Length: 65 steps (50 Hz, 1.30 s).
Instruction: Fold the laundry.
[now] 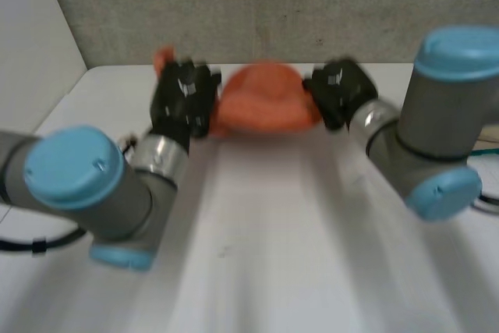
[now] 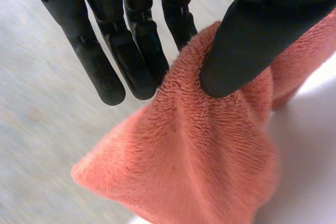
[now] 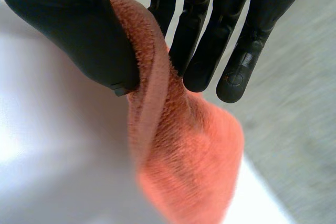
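The white tabletop (image 1: pixel 265 255) runs back to a rough grey wall (image 1: pixel 273 5), with a plain white panel (image 1: pixel 31 37) closing off the left side. At the far end, close to that wall, a fuzzy orange cloth (image 1: pixel 265 103) is bunched between the two black hands, the left hand (image 1: pixel 183 99) on its left end and the right hand (image 1: pixel 339 91) on its right end. A small bit of orange pokes out beyond the left hand. From here I cannot tell whether the cloth rests on the tabletop.

The wrist views show the grips, which the head view does not. On the left, the thumb (image 2: pixel 247 51) presses a fold of the cloth (image 2: pixel 199 161) against the straight fingers (image 2: pixel 105 66). On the right, the thumb (image 3: pixel 79 30) pinches a rolled edge of the cloth (image 3: pixel 184 150) against the fingers (image 3: pixel 210 40), and the rest hangs below them.
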Tool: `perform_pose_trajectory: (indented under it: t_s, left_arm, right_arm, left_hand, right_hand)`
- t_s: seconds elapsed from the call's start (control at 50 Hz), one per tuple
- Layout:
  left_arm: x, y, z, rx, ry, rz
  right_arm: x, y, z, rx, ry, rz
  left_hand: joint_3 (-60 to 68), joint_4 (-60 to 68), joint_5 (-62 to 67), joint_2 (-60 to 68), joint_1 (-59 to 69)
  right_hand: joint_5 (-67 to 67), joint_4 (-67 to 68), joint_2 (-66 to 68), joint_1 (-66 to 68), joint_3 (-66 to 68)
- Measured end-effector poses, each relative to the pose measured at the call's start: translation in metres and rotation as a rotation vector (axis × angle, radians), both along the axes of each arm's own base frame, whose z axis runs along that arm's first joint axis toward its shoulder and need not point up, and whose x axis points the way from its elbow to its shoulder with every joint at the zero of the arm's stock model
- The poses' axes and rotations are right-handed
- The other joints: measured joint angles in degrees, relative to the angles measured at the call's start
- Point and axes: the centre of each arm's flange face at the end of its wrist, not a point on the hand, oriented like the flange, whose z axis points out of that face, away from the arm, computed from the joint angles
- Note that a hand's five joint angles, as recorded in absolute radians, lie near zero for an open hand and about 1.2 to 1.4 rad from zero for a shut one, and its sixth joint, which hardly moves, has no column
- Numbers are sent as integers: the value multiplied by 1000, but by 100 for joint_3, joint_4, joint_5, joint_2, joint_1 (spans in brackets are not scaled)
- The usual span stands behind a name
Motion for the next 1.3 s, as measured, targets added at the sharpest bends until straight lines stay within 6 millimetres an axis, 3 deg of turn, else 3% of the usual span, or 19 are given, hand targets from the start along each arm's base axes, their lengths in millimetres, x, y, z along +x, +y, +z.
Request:
perform_pose_trajectory:
  t_s: [0.02, 0.04, 0.06, 0.1, 0.12, 0.16, 0.18, 0.2, 0.26, 0.34, 0.4, 0.5, 0.54, 0.66, 0.88, 1.22, 1.3]
  left_arm:
    - [0, 0, 0, 0, 0, 0]
    - [2, 9, -15, 52, -36, -9]
    - [3, 21, -34, 122, -85, -25]
    - [3, 28, -44, 164, -115, -34]
    - [4, 39, -57, 228, -161, -46]
    - [5, 44, -62, 264, -188, -50]
    - [7, 49, -63, 303, -217, -51]
    - [8, 50, -61, 311, -222, -50]
    - [11, 50, -45, 322, -225, -38]
    - [21, 33, -12, 282, -184, 4]
    - [34, 8, 14, 229, -138, 36]
    - [46, -20, 28, 195, -114, 24]
    - [56, -40, 23, 214, -119, -4]
    - [76, -66, -4, 319, -141, -8]
    - [102, -81, -52, 482, -169, 38]
    - [104, -98, -92, 541, -191, 46]
    - [103, -104, -96, 504, -202, 46]
  right_arm:
    - [0, 0, 0, 0, 0, 0]
    - [-2, 4, -9, 28, 18, 3]
    - [-9, 14, -34, 102, 67, 11]
    - [-12, 18, -45, 127, 84, 14]
    - [-16, 22, -58, 154, 105, 16]
    - [-19, 23, -63, 164, 113, 16]
    - [-24, 26, -73, 182, 126, 13]
    - [-25, 27, -75, 186, 129, 12]
    - [-31, 30, -84, 206, 138, 10]
    - [-38, 37, -90, 232, 140, 21]
    - [-46, 44, -86, 245, 130, 42]
    - [-55, 46, -81, 247, 118, 48]
    - [-63, 46, -78, 247, 111, 41]
    - [-70, 40, -77, 243, 105, 21]
    - [-79, 26, -77, 244, 99, -28]
    - [-79, 26, -81, 259, 94, -32]
    - [-79, 26, -81, 260, 93, -32]
  left_hand:
    - [0, 0, 0, 0, 0]
    - [0, 0, 0, 0, 0]
    - [-647, -652, -486, -662, -537]
    - [-647, -652, -486, -662, -537]
    - [-1894, -1924, -1798, -1985, -1995]
    - [-1894, -1924, -1798, -1985, -1995]
    - [-3670, -3717, -3623, -3778, -3843]
    - [-4422, -4490, -4402, -4494, -4528]
    - [-4769, -4817, -4778, -4803, -4652]
    - [-4771, -4817, -4778, -4803, -4652]
    - [-4767, -4815, -4775, -4799, -4649]
    - [-4757, -4801, -4716, -4788, -4634]
    - [-4370, -4380, -4251, -4379, -4214]
    - [-3223, -3193, -3094, -3225, -2979]
    - [-3192, -3160, -3067, -3196, -2984]
    - [-3187, -3158, -3063, -3189, -2984]
    - [-1192, -1175, -1103, -1140, -809]
  right_hand:
    - [0, 0, 0, 0, 0]
    - [0, 0, 0, 0, 0]
    - [0, 0, 0, 0, 0]
    - [0, 0, 0, 0, 0]
    - [0, 0, 0, 0, 0]
    - [0, 0, 0, 0, 0]
    - [0, 0, 1, 0, 0]
    - [0, 0, 0, 0, 0]
    - [0, 0, 0, 0, 0]
    - [0, 0, 0, 0, 0]
    - [0, 0, 0, 0, 0]
    - [0, 0, 0, 0, 0]
    - [0, 0, 0, 0, 0]
    - [0, 0, 0, 0, 0]
    - [0, 1, 0, 0, 0]
    - [0, 0, 0, 0, 0]
    - [0, 1, 0, 0, 0]
